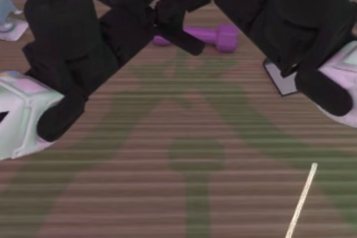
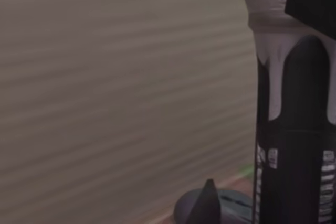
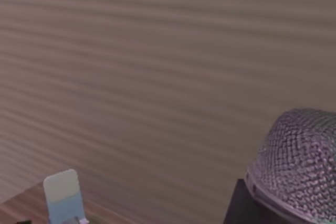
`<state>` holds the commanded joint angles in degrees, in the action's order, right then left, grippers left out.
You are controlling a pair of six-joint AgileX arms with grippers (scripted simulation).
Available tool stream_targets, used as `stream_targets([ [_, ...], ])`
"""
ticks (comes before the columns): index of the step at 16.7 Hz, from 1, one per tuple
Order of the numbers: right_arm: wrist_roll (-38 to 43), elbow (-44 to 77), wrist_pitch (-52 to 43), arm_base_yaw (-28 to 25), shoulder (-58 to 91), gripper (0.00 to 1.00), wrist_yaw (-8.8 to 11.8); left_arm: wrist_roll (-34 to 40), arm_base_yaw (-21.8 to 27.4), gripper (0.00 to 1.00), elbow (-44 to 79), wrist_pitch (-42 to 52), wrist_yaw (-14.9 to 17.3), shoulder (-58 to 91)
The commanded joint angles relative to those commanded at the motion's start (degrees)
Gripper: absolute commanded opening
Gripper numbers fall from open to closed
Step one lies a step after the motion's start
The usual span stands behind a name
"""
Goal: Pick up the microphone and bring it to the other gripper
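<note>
Handover stage: both arms meet above the far middle of the desk (image 1: pixel 167 154).
Microphone (image 3: pixel 299 161) is off the desk, its mesh head close to the right wrist camera; which pincer grasps it, and either pincer's state, cannot be told; transfer unconfirmed.

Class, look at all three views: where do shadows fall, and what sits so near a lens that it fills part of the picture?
Top view: broad greenish shadows cross the striped table below both arms. Left wrist view: the microphone looms at one edge. Right wrist view: its mesh head fills a corner.
</note>
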<state>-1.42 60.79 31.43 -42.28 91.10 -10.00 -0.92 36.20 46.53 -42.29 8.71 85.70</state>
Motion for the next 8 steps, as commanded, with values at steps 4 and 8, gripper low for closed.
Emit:
stream_targets([
  [4, 0.0, 0.0, 0.0, 0.0, 0.0, 0.0, 0.0, 0.0, 0.0, 1.0, 0.0, 0.0, 0.0, 0.0],
  [8, 0.0, 0.0, 0.0, 0.0, 0.0, 0.0, 0.0, 0.0, 0.0, 1.0, 0.0, 0.0, 0.0, 0.0],
])
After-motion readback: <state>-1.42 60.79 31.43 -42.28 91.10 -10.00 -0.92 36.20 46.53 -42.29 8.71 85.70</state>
